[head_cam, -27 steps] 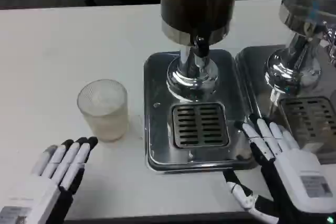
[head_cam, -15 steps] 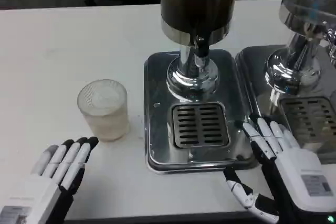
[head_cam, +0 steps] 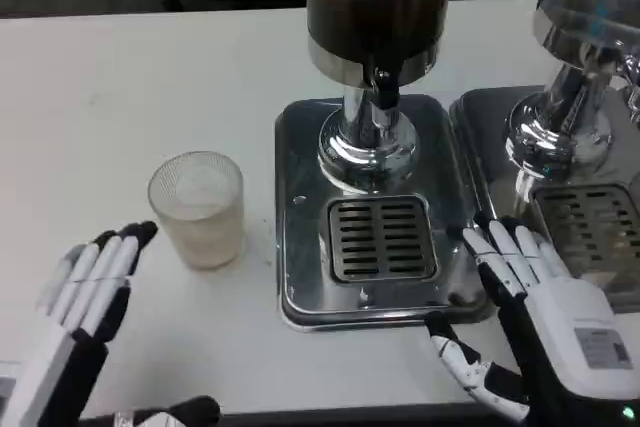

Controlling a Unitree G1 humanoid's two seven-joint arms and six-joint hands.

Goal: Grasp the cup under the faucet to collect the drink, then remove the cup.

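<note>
Your left hand [head_cam: 85, 292] slid left, turned slightly, fingers straight, holding nothing. Right hand [head_cam: 540, 312] spread, resting at drip tray [head_cam: 300, 247] edge. Cup [head_cam: 197, 207] upright on white table [head_cam: 120, 87].

The left hand [head_cam: 85, 292] sits at the lower left, seen from the back, its white and black fingers [head_cam: 112, 255] straight and held close together, tips aimed up and to the right. Its thumb [head_cam: 185, 413] juts out low at the bottom edge. It holds nothing. The right hand [head_cam: 545, 322] lies at the lower right, white back up, fingers [head_cam: 505, 252] slightly fanned and pointing away from the robot, thumb [head_cam: 460, 352] stretched out to the left. It also holds nothing.
</note>
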